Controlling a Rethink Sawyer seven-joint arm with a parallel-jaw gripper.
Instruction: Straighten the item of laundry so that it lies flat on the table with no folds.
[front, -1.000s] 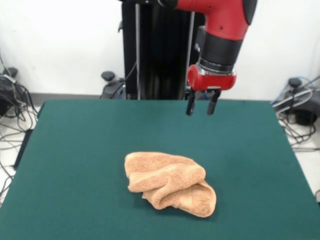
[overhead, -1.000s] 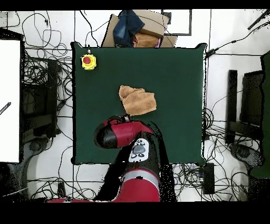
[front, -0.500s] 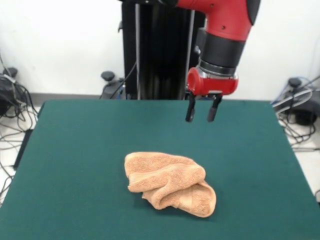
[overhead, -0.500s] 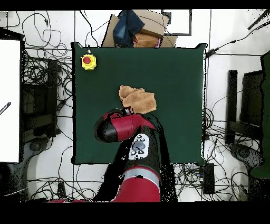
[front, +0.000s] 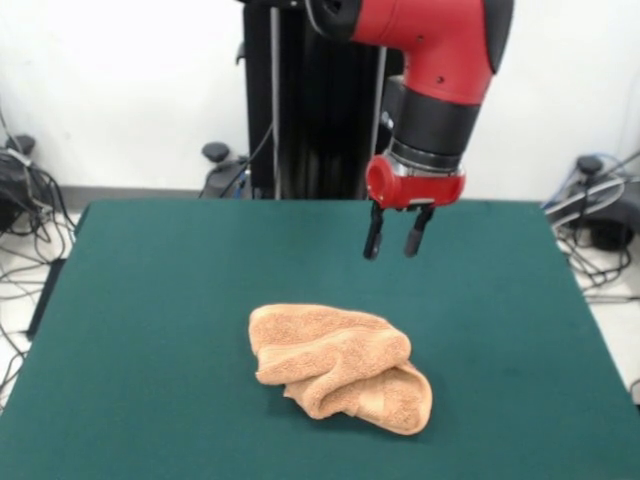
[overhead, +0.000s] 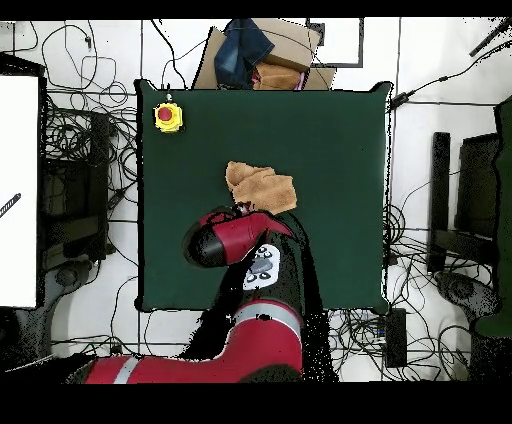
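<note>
My hand hangs empty, fingers parted, above and behind the towel, not touching it. The towel sits bunched mid-counter, layers folded over one another; nothing is straightened yet. From overhead, the towel lies just beyond my arm, all unfolding still ahead.

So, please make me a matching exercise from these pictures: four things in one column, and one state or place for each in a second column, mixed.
Things:
1. towel
2. gripper
3. yellow box with a red button
4. table

States or places:
a. open, in the air
b. near a table corner
c. crumpled in folds
d. dark green top

Pairs: 1-c, 2-a, 3-b, 4-d
</note>
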